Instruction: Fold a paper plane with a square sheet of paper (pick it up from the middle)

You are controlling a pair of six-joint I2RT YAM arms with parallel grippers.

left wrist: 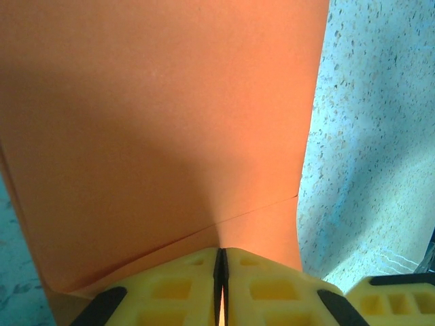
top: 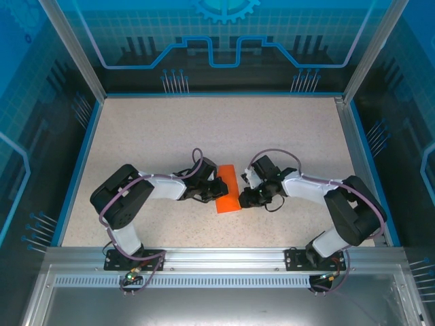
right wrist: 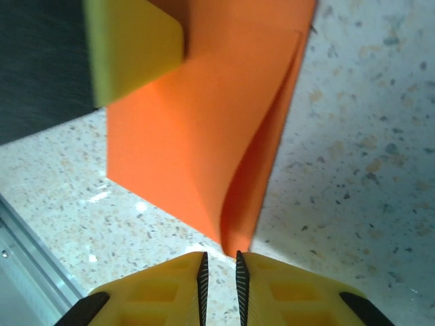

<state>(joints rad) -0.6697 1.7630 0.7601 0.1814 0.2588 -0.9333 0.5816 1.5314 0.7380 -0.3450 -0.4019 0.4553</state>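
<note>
Clearly early in the job: the sheet of paper (top: 227,189) lies near the middle of the table (top: 285,136), between the two arms. It is folded over into a narrow rectangle rather than lying as a flat square. No pointed nose and no wings show, so most of the folding for a plane seems left to do.

The left gripper (left wrist: 221,275) has its yellow fingers closed and pressed down on top of the paper, which spreads broadly away from them. The edge of the upper layer runs across the sheet just above the fingers. The right gripper (right wrist: 220,272) holds its fingers a narrow slit apart, and a folded corner of the paper reaches down to the mouth of that slit. It is not pinching the corner.

The paper is thin, smooth, matte and bright orange, with crisp straight edges. At the right gripper's end two layers curl apart in a soft loop, so that fold is not pressed flat. The fingers are blocky yellow plastic with square hollows. The table is pale and speckled like stone.
</note>
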